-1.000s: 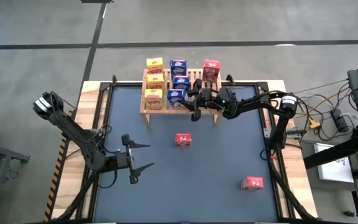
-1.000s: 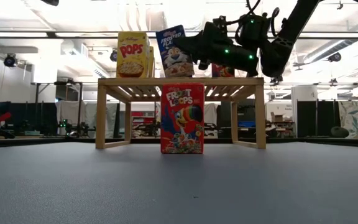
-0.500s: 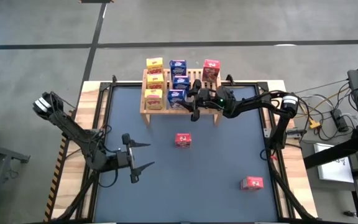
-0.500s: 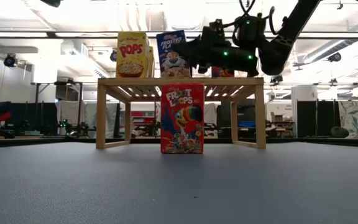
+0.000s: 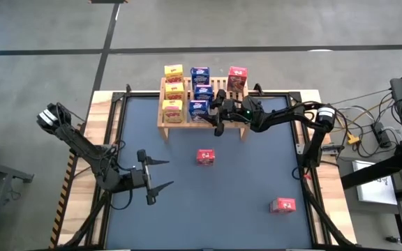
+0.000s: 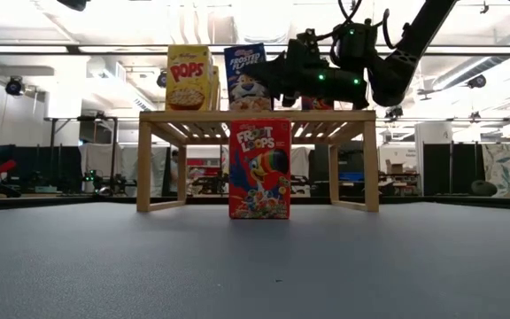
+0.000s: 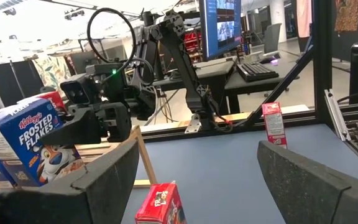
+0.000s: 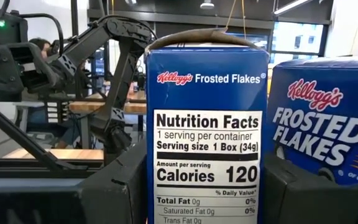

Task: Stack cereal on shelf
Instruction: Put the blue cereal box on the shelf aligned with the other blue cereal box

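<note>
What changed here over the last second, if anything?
The right gripper, over the shelf, straightened up the front blue box, which had leaned a second ago, and it is still between the fingers. The left gripper stayed open over the table, and both loose red boxes stayed put.

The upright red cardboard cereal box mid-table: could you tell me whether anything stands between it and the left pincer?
Nothing visible does. Bare dark tabletop separates the left pincer from the red cardboard cereal box.

Robotics lab or workshop: open hall, grey concrete floor (image 5: 271, 24), ceiling strip lights (image 6: 104, 49), more dark robot arms on far benches (image 8: 114, 74), computer monitor (image 7: 222, 25), keyboard (image 7: 258, 70).
</note>
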Action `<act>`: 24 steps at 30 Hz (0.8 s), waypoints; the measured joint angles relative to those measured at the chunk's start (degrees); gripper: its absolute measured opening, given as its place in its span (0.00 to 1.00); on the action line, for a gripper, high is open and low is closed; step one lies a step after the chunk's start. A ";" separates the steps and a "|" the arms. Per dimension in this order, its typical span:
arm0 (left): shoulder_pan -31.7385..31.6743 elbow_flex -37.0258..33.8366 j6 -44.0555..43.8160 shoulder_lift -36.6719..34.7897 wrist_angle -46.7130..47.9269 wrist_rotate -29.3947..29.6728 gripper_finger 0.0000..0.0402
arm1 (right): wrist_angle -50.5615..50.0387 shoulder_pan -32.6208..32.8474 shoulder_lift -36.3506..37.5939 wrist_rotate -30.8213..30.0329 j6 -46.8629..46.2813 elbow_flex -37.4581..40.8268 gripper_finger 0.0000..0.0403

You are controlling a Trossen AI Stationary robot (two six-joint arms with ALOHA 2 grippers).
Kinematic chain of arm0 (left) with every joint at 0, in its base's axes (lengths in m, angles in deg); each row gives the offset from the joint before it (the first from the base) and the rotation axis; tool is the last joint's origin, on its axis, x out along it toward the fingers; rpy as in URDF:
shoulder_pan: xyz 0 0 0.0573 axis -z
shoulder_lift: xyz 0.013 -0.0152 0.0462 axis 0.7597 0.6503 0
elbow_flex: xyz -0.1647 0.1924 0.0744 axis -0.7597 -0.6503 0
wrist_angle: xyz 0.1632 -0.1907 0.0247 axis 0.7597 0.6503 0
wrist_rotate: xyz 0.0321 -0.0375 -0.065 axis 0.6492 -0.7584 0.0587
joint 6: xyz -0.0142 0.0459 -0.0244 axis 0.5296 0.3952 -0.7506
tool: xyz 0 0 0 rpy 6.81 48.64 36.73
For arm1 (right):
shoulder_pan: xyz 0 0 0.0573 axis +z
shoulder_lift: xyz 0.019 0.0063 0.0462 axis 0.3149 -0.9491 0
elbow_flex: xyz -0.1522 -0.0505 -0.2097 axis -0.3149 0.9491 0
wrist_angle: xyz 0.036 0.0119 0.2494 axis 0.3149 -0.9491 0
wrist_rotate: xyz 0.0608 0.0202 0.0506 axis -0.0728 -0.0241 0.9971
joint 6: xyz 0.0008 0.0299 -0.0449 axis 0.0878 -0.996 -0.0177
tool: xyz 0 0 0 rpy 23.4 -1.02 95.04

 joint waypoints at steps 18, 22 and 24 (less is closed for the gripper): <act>-0.15 0.00 0.00 0.00 0.00 -0.43 0.77 | -7.28 -0.04 3.26 1.09 0.19 0.09 0.45; -0.15 0.00 0.00 -0.02 0.00 -0.44 0.77 | -7.32 -0.04 3.29 1.16 -0.03 0.09 0.45; -0.15 0.00 0.00 -0.02 0.00 -0.46 0.77 | -7.35 -0.04 3.31 1.24 -0.11 0.09 0.45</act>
